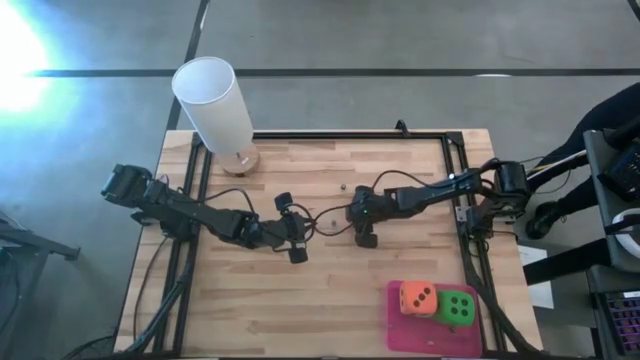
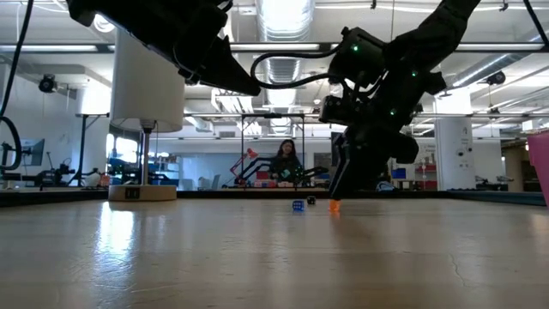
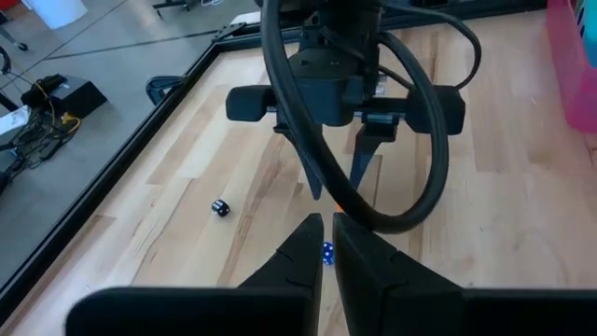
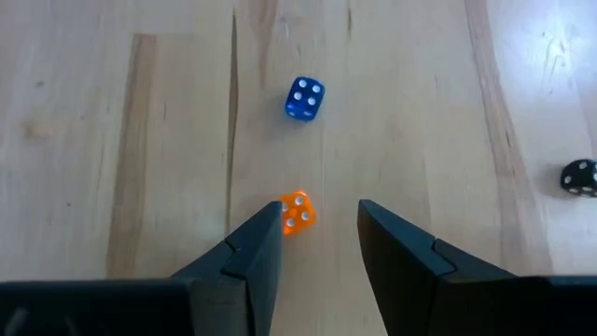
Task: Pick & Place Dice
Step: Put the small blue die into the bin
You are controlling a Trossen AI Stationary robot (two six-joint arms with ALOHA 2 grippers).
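Observation:
A large orange die [image 1: 417,298] and a bright green die [image 1: 457,308] rest on the pink mat [image 1: 420,335] at the table's near right. The teal die and the second green die are out of view. Three tiny dice lie mid-table: orange [image 4: 297,212], blue [image 4: 304,98] and black [image 4: 579,177]. My right gripper [image 4: 317,224] is open, pointing down at the table, with the tiny orange die just beyond the tip of one finger [image 4: 266,233]. My left gripper [image 3: 325,229] is shut and empty, hovering mid-table [image 1: 295,240] and facing the right gripper. My right gripper stands over the tiny orange die [image 4: 297,212], which lies on the table close beside one fingertip [image 4: 270,222]. I cannot tell whether that finger touches it. The other finger is clear of it.
A tall white cylinder [image 1: 215,105] on a round wooden base stands at the far left. A black frame [image 1: 350,137] runs round the wooden tabletop. Cables loop from both arms. A person [image 2: 284,159] sits in the room beyond the table.

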